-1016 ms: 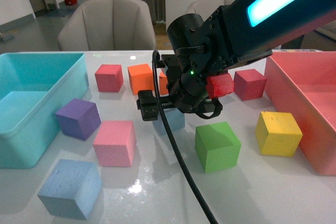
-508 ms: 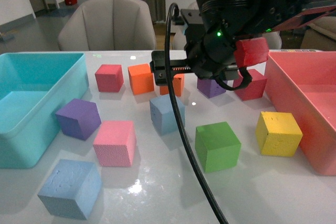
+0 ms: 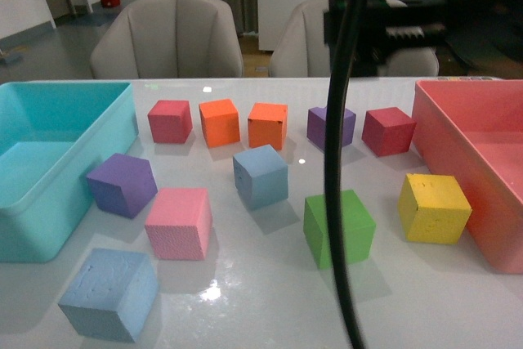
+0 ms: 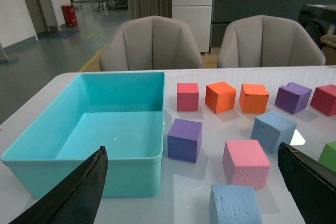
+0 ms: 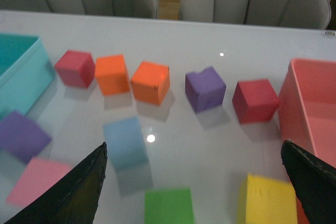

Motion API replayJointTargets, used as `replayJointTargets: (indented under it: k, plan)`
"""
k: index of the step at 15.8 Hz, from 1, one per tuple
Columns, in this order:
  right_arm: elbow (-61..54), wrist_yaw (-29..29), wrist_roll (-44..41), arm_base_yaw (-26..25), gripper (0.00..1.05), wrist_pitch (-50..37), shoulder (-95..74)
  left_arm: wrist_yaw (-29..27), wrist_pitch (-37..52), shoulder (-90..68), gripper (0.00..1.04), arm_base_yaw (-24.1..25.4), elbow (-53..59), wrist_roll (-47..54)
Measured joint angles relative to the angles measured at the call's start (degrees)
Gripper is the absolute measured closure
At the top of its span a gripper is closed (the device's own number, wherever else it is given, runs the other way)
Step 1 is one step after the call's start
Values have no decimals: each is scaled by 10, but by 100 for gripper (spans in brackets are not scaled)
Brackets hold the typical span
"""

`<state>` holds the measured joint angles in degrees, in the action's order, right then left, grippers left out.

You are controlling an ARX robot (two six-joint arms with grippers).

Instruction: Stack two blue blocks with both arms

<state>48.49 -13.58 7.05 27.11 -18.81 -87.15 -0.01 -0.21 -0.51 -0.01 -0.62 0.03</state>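
Observation:
One pale blue block [image 3: 260,175] sits on the white table near the middle. The other blue block [image 3: 109,293] sits at the front left. The left wrist view shows both, the middle one [image 4: 273,130] and the front one [image 4: 234,205]. My left gripper [image 4: 191,149] is open and empty, well above the table on the front left block's side. My right gripper [image 5: 194,145] is open and empty, high above the table, with the middle blue block [image 5: 124,141] ahead of it and to the left. In the front view only the right arm's dark body [image 3: 392,22] and its black cable [image 3: 335,161] show.
A turquoise bin [image 3: 49,161] stands at the left and a pink-red bin [image 3: 482,145] at the right. Round the blue blocks lie a purple cube [image 3: 122,184], a pink cube [image 3: 178,222], a green cube [image 3: 339,226], a yellow cube [image 3: 433,208] and a back row of red, orange and purple cubes.
My right arm has risen up and to the right, away from the middle blue block, which now stands uncovered on the table. No cube has moved.

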Motion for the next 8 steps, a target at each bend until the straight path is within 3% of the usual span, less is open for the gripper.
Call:
replayJointTargets:
  k: [2, 3, 5, 6, 7, 8]
  plan:
    - [-122, -15, 4, 32, 6, 3, 138, 0, 0, 0, 7, 0, 0, 0]
    - [-132, -16, 4, 12, 6, -49, 147, -1, 0, 0, 7, 0, 0, 0]
    - [-133, -28, 4, 1, 6, -58, 149, 3, 1, 0, 7, 0, 0, 0]
    - [-157, -59, 1, -9, 9, -101, 153, -1, 1, 0, 7, 0, 0, 0]
    - [-227, -97, -29, -18, 21, -195, 173, 1, -1, 0, 7, 0, 0, 0]
    - [-290, -75, -48, -47, 34, -210, 236, 0, 0, 0, 7, 0, 0, 0]
